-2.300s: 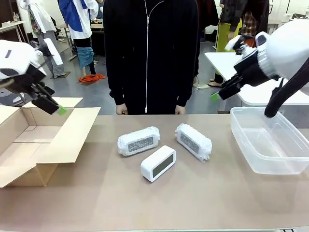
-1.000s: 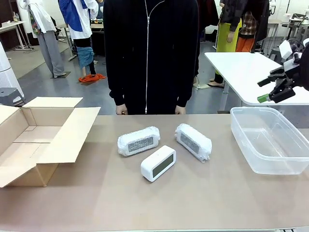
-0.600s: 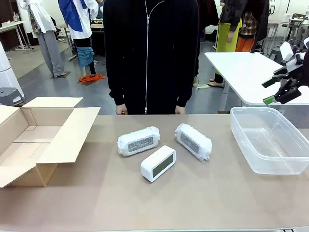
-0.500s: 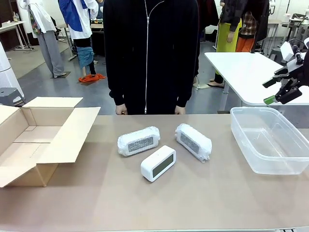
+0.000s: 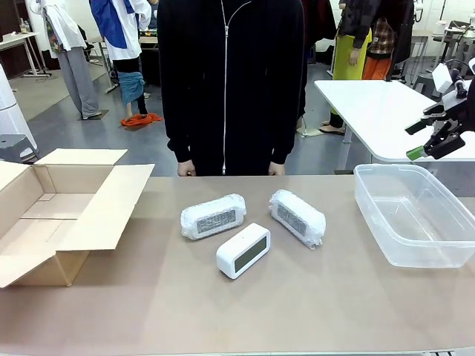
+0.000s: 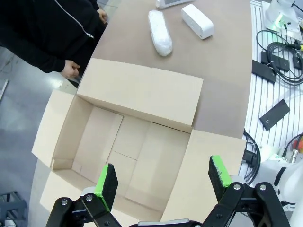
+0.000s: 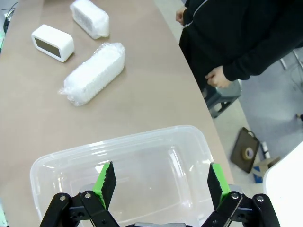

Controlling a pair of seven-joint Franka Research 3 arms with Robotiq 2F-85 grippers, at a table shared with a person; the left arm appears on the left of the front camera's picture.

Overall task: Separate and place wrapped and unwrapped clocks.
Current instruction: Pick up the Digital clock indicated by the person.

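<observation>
Two bubble-wrapped clocks lie mid-table, with the bare white clock just in front of them, its dark screen facing me. My right gripper hangs open high at the right edge, above the clear plastic container. Its wrist view has the open gripper over the container, with a wrapped clock, a second wrapped one and the bare clock beyond. My left gripper is open above the cardboard box, far from a wrapped clock and the bare clock.
The open cardboard box sits at the table's left with its flaps spread. A person in black stands at the far edge with hands at the table rim. Cables lie beside the table on my side.
Both arms have pulled back from over the table; the left has left the front view. Over the last second the right gripper crept slightly further right. The clocks have not moved.
</observation>
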